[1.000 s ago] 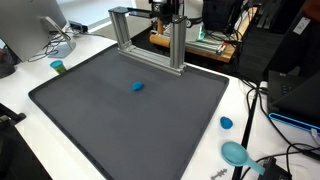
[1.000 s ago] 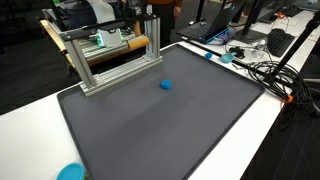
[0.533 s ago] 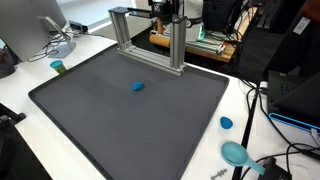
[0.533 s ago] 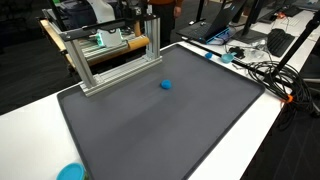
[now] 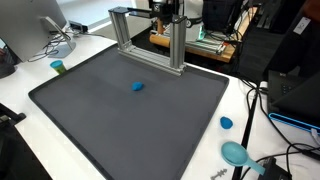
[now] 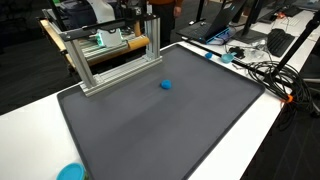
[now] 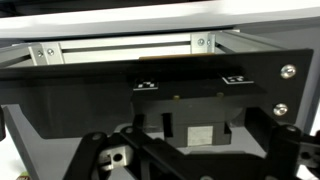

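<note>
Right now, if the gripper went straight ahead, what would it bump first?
Most likely the black panel with screws, just below the aluminum frame bar. In the wrist view the open gripper points at it, but how far away it is I cannot tell.

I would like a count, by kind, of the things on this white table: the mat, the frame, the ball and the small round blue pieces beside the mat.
Dark mat: 1
Metal frame: 1
Blue ball: 1
Round blue pieces off the mat: 3 (a teal one near the monitor, a small one, a larger pale one)
Total: 6
</note>
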`<state>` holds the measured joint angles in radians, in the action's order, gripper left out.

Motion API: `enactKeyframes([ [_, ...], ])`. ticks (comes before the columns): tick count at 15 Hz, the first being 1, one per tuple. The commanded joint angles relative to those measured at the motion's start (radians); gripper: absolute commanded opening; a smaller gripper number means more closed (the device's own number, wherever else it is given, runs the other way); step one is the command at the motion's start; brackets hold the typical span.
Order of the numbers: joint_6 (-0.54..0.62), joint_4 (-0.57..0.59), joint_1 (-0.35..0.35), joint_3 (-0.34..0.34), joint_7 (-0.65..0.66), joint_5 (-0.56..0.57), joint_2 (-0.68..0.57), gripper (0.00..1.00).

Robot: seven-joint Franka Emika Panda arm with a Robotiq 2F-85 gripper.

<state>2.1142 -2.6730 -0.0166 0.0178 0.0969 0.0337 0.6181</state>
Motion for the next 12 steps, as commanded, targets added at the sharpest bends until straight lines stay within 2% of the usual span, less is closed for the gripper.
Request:
enactKeyframes([
  [1,0.025,-0.029,0.011,-0.002,-0.015,-0.024,0.026,1.0],
  [7,0.016,-0.045,0.013,-0.011,-0.013,-0.013,0.049,1.0],
  [10,0.015,-0.046,0.013,-0.016,-0.01,-0.01,0.048,0.87],
  [12,0.018,-0.046,0.013,-0.019,-0.008,-0.009,0.046,0.69],
])
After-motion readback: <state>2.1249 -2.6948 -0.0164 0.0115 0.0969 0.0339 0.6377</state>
